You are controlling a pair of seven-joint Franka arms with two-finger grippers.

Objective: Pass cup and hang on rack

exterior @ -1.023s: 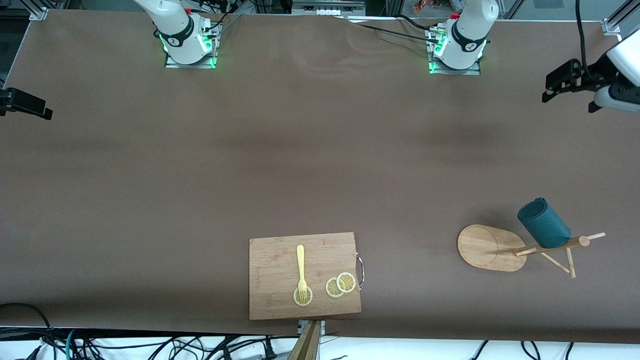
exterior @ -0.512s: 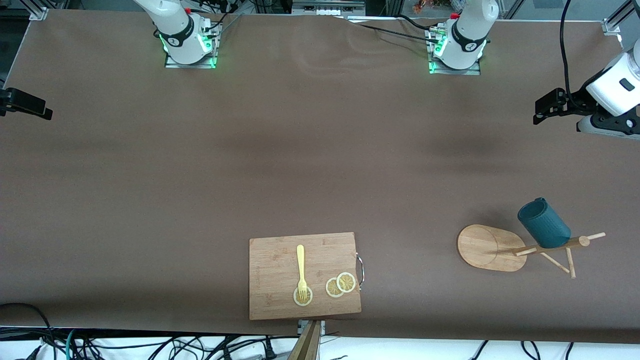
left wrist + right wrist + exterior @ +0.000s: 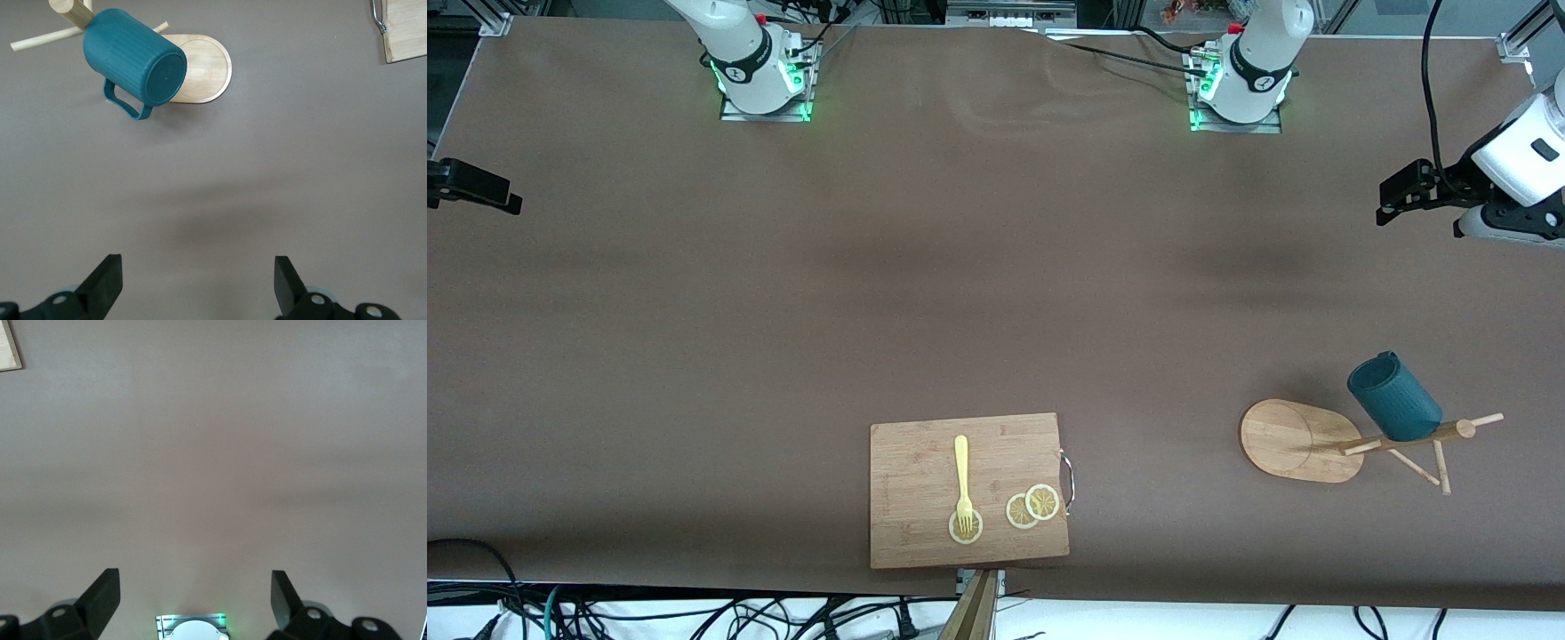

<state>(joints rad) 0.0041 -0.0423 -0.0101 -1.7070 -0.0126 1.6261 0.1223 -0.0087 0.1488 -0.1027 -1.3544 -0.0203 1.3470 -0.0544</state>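
The dark teal cup (image 3: 1394,400) sits tilted on the wooden rack, up against the post's top (image 3: 1463,429), above the oval base (image 3: 1280,440). In the left wrist view the cup (image 3: 133,67) shows its bottom. Its handle (image 3: 123,107) sticks out sideways, touching no peg. My left gripper (image 3: 198,267) is open and empty, high over bare table and well apart from the rack base (image 3: 207,67). The left arm's hand (image 3: 1516,164) is at the table's edge. My right gripper (image 3: 195,583) is open and empty over bare table, with the right arm's base (image 3: 193,628) below it.
A rectangular cutting board (image 3: 969,489) lies near the front edge with a yellow fork (image 3: 962,476) and lemon slices (image 3: 1033,507) on it. Both arm bases (image 3: 760,67) (image 3: 1240,80) stand along the back edge. A brown cloth covers the table.
The left arm's hand has turned and shifted slightly over the table's end, mostly in the first half second. Cup, rack and right arm have not moved.
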